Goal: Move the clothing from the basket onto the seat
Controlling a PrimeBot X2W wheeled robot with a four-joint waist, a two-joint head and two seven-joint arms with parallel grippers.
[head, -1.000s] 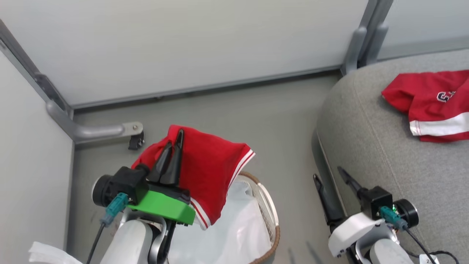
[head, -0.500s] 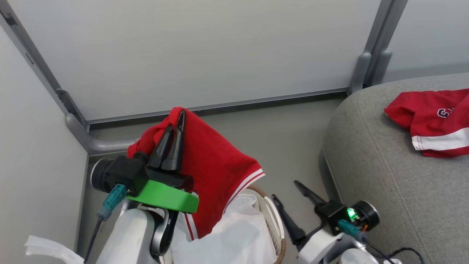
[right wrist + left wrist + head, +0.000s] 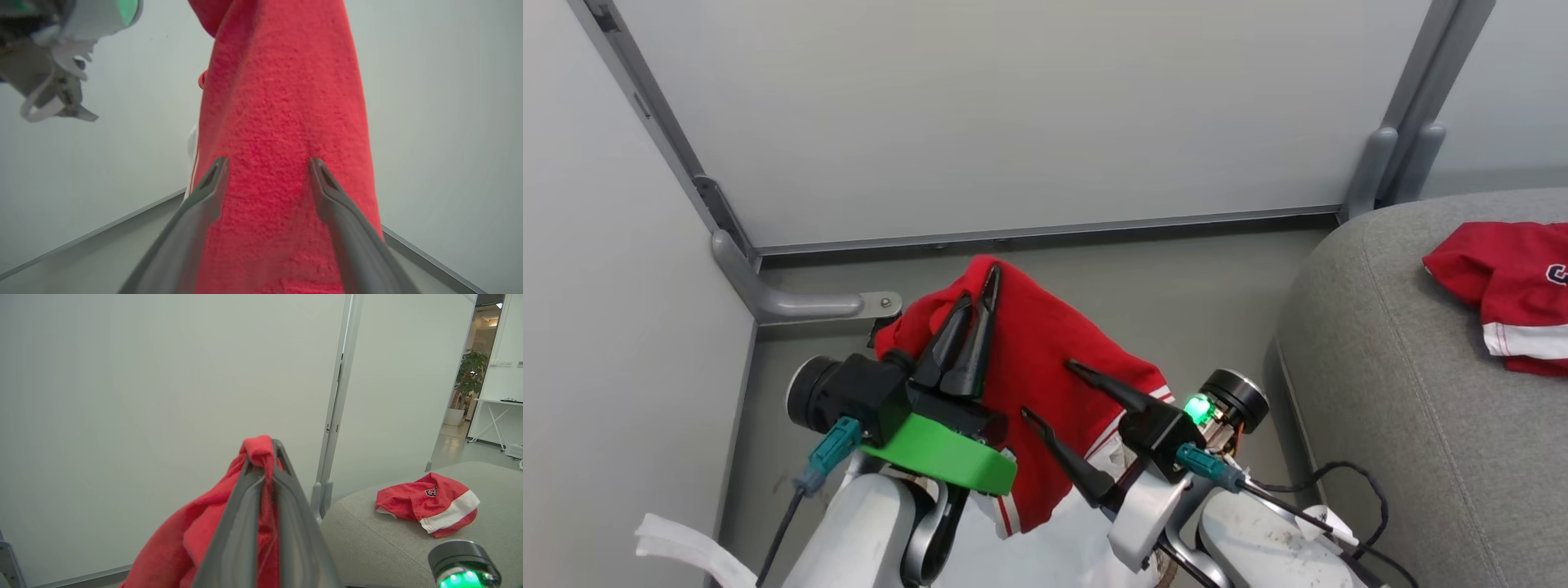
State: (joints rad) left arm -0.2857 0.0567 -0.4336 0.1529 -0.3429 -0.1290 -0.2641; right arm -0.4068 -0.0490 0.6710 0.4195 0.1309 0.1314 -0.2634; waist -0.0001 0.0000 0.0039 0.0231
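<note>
My left gripper (image 3: 980,284) is shut on a red garment (image 3: 1045,359) with white stripes, which hangs from its fingertips above the floor. In the left wrist view the cloth (image 3: 196,539) is pinched at the tips of the gripper (image 3: 263,445). My right gripper (image 3: 1048,388) is open, its fingers pointing into the hanging cloth. From the right wrist the garment (image 3: 278,102) fills the gap of the open gripper (image 3: 268,161). A second red garment (image 3: 1511,286) lies on the grey seat (image 3: 1405,367). My arms hide most of the basket; its white liner (image 3: 1070,547) shows below.
Pale partition walls stand close behind and to the left. A grey metal frame foot (image 3: 800,304) lies on the floor at the left. A black cable (image 3: 1339,482) trails from my right wrist beside the seat's edge.
My right gripper has swung left, away from the seat's edge, up to the hanging garment. My left gripper still holds the garment. The head camera has shifted.
</note>
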